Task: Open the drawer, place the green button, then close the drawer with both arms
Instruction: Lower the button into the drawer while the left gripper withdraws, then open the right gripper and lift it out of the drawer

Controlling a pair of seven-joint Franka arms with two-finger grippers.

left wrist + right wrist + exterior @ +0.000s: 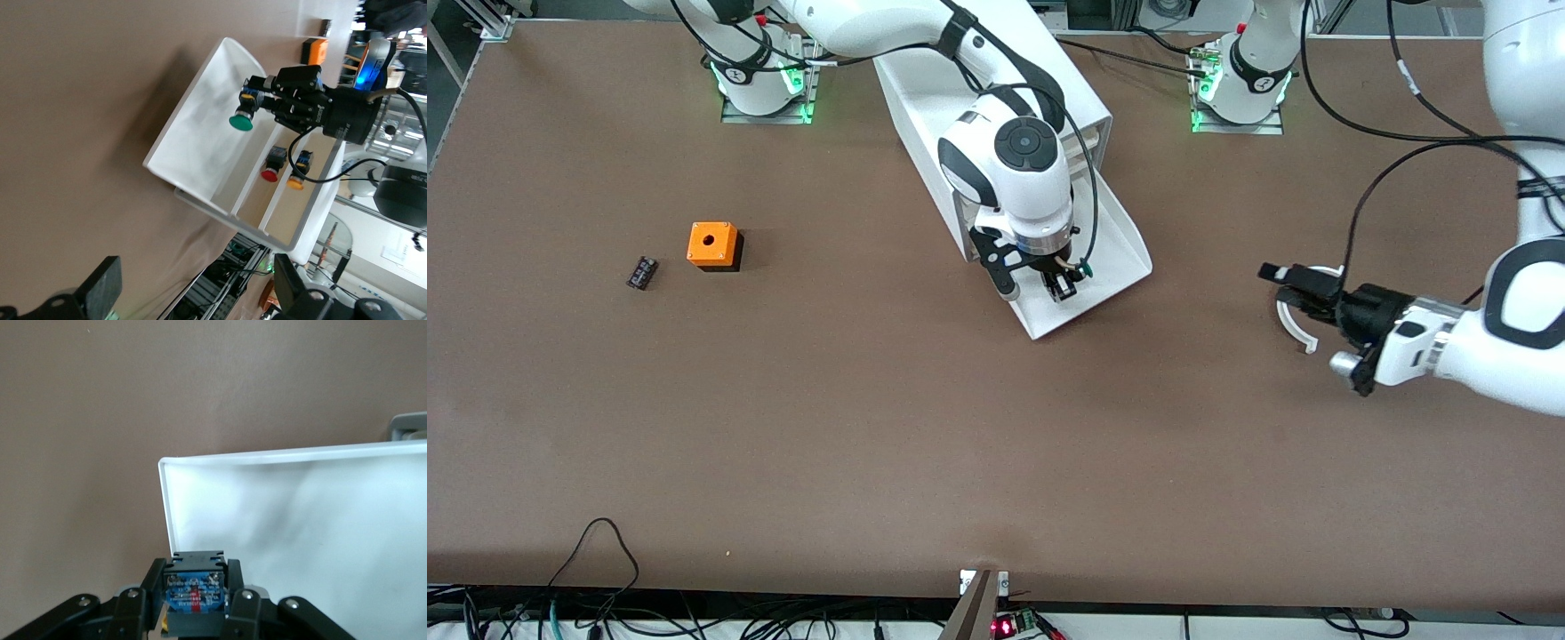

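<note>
The drawer (pixel 1116 253) is pulled out of the white cabinet (pixel 996 98) toward the front camera and its tray is bare. My right gripper (pixel 1060 289) hangs over the tray's outer end, shut on the button (pixel 1085 267), whose green cap points sideways. The right wrist view shows the button's bluish base (pixel 195 590) between the fingers, above the drawer (pixel 300 520). The left wrist view shows the green cap (pixel 241 120) over the drawer (pixel 193 133). My left gripper (pixel 1285 284) is open and empty, high over the table toward the left arm's end, and waits.
An orange cube (pixel 713 244) and a small black part (pixel 641 272) lie toward the right arm's end. A white curved piece (pixel 1291 322) lies under my left gripper. A red button (pixel 270 175) and a yellow one (pixel 295 181) show in the cabinet.
</note>
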